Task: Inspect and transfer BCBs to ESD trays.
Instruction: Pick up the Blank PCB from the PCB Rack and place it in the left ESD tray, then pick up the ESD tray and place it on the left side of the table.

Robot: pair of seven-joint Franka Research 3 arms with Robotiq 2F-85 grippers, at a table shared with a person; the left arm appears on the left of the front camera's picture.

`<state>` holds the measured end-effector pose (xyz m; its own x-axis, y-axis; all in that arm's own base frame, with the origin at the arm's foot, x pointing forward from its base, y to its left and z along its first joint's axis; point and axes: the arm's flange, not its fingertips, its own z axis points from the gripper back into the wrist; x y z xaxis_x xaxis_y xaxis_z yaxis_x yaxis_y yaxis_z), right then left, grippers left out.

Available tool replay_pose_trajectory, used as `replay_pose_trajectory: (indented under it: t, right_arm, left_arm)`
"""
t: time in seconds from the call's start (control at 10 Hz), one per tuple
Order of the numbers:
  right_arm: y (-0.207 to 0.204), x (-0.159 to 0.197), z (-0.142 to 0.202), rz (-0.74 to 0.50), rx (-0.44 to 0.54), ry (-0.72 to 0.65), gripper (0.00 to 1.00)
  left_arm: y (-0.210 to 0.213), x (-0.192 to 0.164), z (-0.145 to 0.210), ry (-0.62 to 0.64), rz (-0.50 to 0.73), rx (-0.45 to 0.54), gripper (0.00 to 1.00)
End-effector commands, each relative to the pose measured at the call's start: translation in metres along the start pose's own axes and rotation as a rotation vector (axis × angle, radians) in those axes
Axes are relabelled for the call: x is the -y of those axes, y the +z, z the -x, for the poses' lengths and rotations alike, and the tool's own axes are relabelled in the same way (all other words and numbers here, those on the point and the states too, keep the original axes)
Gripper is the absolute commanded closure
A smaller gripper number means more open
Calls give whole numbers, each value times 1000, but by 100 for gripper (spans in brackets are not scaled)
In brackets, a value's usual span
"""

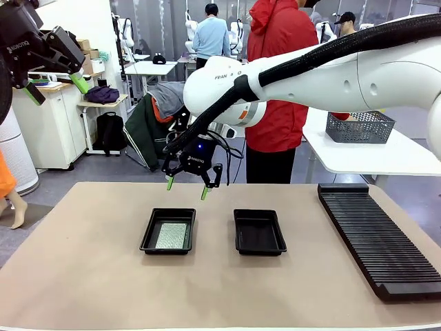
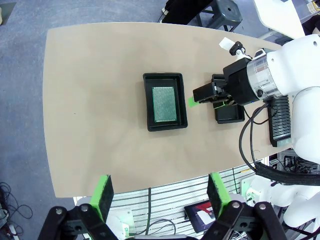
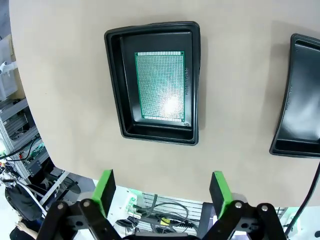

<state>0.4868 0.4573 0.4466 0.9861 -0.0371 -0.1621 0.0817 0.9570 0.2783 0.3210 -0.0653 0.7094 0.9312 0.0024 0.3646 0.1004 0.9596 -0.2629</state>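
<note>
Two trays sit side by side near the middle of the table (image 1: 89, 276), a little apart, and the board (image 1: 171, 235) lies flat in the left tray (image 1: 148, 238). The rack (image 1: 379, 241) lies along the table's right edge, well apart from the right tray (image 1: 260, 232). The right gripper (image 1: 187, 187) hangs in the air by the left tray's far side.

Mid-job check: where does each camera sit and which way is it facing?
Front: fixed at the robot's side, facing the person across the table; right end effector hangs open over it.
Left wrist: high, looking down at the table; left end effector open at bottom edge.
Right wrist: looking down on the BCB in its tray; own fingers at bottom.
Shared: all three show that loaded tray.
</note>
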Motion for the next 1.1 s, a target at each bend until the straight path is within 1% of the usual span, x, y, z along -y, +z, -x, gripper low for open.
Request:
replay_pose_trajectory:
  t: [0.0,1.0]
  right_arm:
    - [0,0,1,-5,-3,0,0]
    - [0,0,1,-5,-3,0,0]
  left_arm:
    - [-1,-1,0,3,1,-3,0]
    - [-1,-1,0,3,1,-3,0]
